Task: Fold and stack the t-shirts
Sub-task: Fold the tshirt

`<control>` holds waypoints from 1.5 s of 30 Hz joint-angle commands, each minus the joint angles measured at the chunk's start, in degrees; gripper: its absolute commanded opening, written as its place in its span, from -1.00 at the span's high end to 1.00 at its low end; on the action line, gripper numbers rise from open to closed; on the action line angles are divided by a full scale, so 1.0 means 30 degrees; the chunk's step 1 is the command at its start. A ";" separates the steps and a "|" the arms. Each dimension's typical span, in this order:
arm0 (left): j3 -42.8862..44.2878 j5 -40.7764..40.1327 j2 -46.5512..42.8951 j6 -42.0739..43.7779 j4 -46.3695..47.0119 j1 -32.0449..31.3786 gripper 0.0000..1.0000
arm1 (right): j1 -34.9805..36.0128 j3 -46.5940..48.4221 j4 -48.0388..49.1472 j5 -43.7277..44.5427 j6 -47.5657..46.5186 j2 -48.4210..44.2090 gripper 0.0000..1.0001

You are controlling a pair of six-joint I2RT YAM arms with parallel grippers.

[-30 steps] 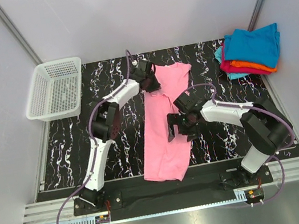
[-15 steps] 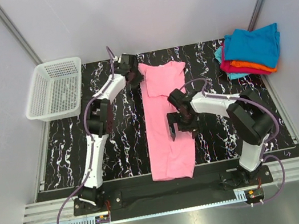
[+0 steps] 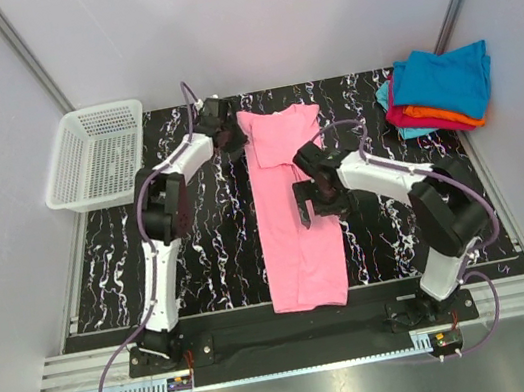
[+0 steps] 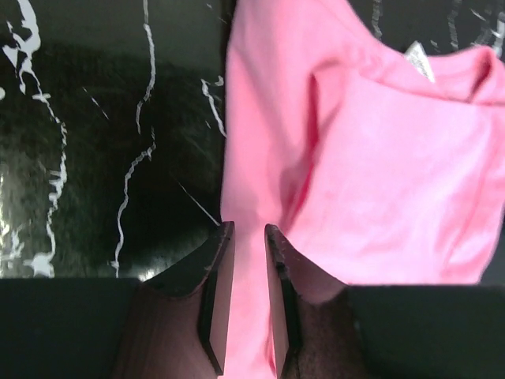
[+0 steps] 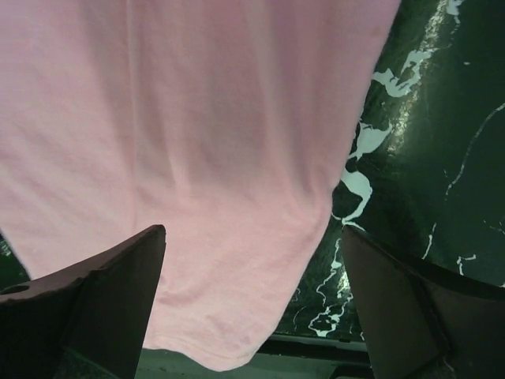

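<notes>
Pink t-shirt (image 3: 295, 221) lies as a long strip on the worktop (image 3: 210, 246), left of the folded stack (image 3: 436, 89). The right pincer (image 3: 320, 208), spread wide, hovers over its stack-side edge. The left pincer (image 3: 235, 140) hovers, slightly open, by the collar-end corner farthest from the stack. Best to pull that corner taut and pin mid-strip before folding.

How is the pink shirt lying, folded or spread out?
Partly folded: the pink t-shirt lies as one long narrow strip, cloth layered over itself.

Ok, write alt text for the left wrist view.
The left gripper hovers, slightly open, over the edge of a pink t-shirt lying on a black marbled table. A small white neck label shows at the upper right.
</notes>
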 commanded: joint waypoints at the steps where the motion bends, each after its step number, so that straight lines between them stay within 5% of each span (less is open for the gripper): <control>1: -0.0864 0.1330 -0.3094 0.0564 0.1220 -0.0105 0.46 | -0.0097 0.0323 -0.0581 0.0290 -0.0110 -0.2395 -0.99; 12: -0.1131 0.3998 -0.3395 -0.0227 0.0460 -0.2302 0.47 | 0.0548 -0.3307 0.1527 -0.2700 0.1061 -0.3626 -0.99; 25: 0.0042 0.1101 -0.1021 -0.0286 -0.1120 -0.3358 0.48 | 0.2247 -0.5302 0.6009 -0.6890 0.2672 -0.4272 -0.99; 45: 0.6574 0.0131 0.3607 0.0008 -0.2911 -0.2246 0.41 | 0.2863 -0.1820 0.5603 -0.6542 0.1620 0.3255 -0.99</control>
